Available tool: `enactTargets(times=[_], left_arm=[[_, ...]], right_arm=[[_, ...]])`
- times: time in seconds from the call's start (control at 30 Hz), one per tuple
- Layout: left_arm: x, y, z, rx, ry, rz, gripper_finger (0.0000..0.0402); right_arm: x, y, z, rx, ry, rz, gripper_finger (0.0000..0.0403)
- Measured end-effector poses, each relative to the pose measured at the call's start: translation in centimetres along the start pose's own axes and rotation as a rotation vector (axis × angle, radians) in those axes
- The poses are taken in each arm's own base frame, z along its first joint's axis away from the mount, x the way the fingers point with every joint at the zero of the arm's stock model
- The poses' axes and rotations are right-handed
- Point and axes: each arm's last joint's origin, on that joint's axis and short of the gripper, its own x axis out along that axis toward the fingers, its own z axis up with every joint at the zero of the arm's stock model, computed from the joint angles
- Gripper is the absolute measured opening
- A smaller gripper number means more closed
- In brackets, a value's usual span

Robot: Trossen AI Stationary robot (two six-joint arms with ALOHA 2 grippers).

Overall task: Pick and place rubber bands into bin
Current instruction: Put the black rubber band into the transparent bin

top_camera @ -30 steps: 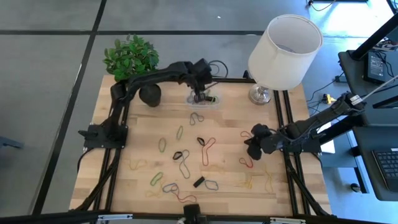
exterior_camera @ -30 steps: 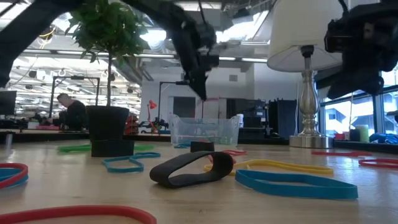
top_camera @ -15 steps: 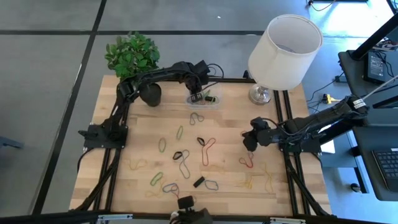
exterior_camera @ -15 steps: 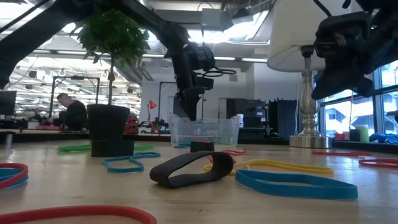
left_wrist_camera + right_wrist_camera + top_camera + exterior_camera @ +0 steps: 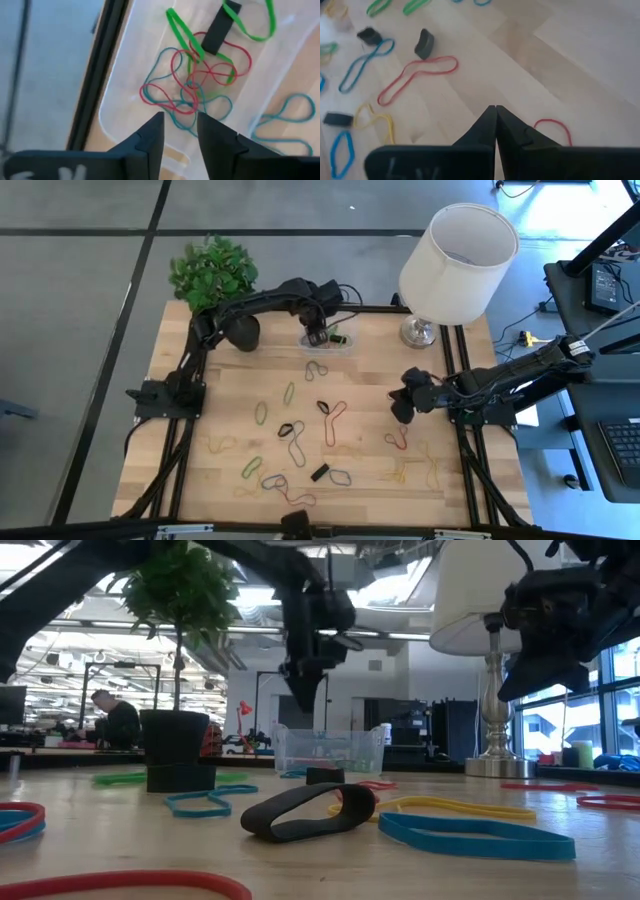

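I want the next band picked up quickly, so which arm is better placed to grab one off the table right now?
The right. Its tool hangs shut, holding nothing, beside the red rubber band on the table. The left tool is over the bin at the far edge, fingers apart, away from the loose bands.

Bright, even daylight, with some blur close to the lenses

The table (image 5: 230, 410) is lit evenly from above and shadows are soft. In the low view, windows behind the lamp (image 5: 490, 650) glare, so both arms look like dark shapes, and the nearest rubber bands (image 5: 470, 835) are out of focus. Both wrist views are soft and a little washed out.
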Motion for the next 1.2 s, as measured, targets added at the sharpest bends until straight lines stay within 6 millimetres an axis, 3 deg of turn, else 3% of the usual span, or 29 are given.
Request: enactTargets(times=[0.33,0.5,0.67,0.83,1.03,1.2], left_arm=[[-5.2,-8.7,0.5,0.032,-0.044,-0.047,0.0014],[-6.4,-13.1,-0.2,0.055,-0.051,-0.125,0.0002],[-6.2,-17.0,-1.3,0.121,-0.042,-0.207,0.0002],[-4.2,-20.9,-3.1,0.175,-0.007,-0.282,0.0002],[-2.3,-23.2,-5.6,0.172,-0.004,-0.285,0.0002],[-2.9,-22.5,-8.1,0.13,-0.084,-0.291,0.0002]], right_arm=[[0.0,0.2,-0.2,-0.033,0.067,0.062,0.0012],[-0.1,0.4,-0.4,-0.038,0.134,0.116,0.0012],[-0.1,0.4,-0.3,-0.084,0.126,0.126,0.0012],[-0.1,0.7,-0.2,-0.084,0.111,0.153,0.0012],[-0.6,1.7,-0.8,-0.133,0.125,0.239,0.0005],[-1.1,2.4,-1.4,-0.124,0.127,0.289,0.0003]])
